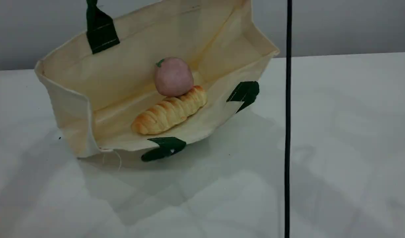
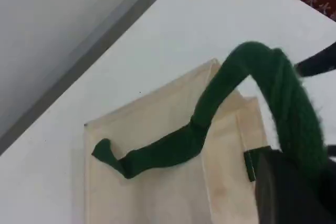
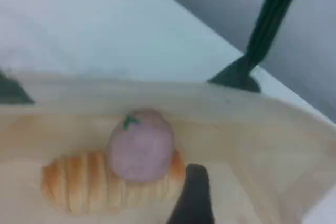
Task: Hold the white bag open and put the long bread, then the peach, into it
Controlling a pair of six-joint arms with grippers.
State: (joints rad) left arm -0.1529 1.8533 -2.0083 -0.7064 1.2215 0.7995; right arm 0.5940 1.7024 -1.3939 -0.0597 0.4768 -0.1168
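The left gripper (image 2: 294, 192) has its jaws pressed together on the dark green loop handle (image 2: 273, 93) of the white bag (image 2: 157, 182) — the strap arches out of the jaws and runs down to the cloth below them. The right gripper (image 3: 191, 208) stands spread and holds nothing. Only one of its fingertips shows, just beside the long bread (image 3: 100, 184). The peach (image 3: 142, 145) rests on the bread, just beyond that fingertip — both lie inside the bag.
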